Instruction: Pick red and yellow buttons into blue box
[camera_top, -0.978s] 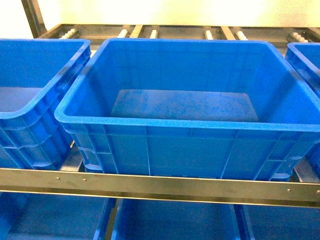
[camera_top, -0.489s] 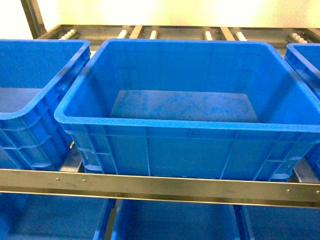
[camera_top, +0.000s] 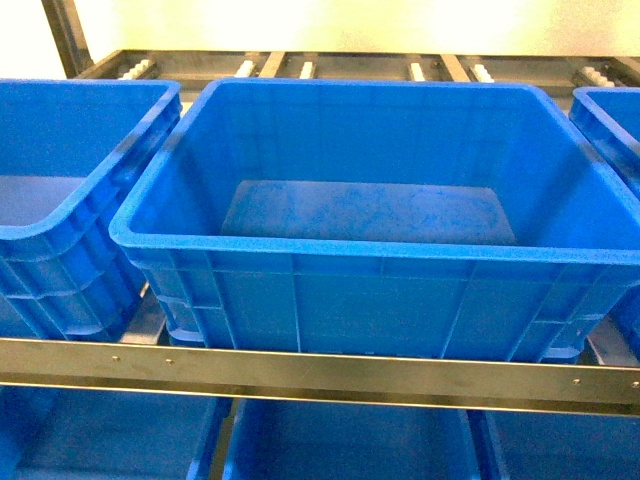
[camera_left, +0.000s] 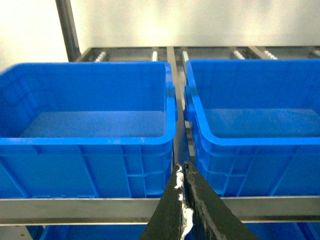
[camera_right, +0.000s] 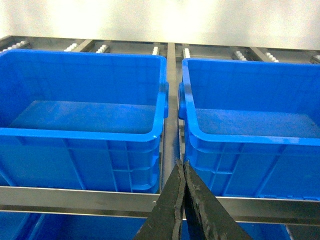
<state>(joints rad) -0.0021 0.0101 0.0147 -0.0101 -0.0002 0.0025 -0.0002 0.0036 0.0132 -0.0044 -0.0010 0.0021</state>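
The red and yellow buttons are out of view in every frame. A large blue box (camera_top: 370, 310) stands in the middle of the head view with a bare floor. Neither gripper shows in that view. My left gripper (camera_left: 182, 168) is shut with nothing in it, its tips level with the gap between two blue boxes (camera_left: 85, 170) (camera_left: 260, 165). In the right wrist view my right gripper (camera_right: 183, 165) is also shut and holds nothing, in front of the gap between two more blue boxes (camera_right: 85, 165) (camera_right: 260, 170).
Further blue boxes flank the middle one at the left (camera_top: 60, 270) and right (camera_top: 610, 120). A metal shelf rail (camera_top: 320, 370) runs across in front of them. More blue boxes (camera_top: 340, 445) sit on the level below. Rack rollers (camera_top: 300, 68) lie behind.
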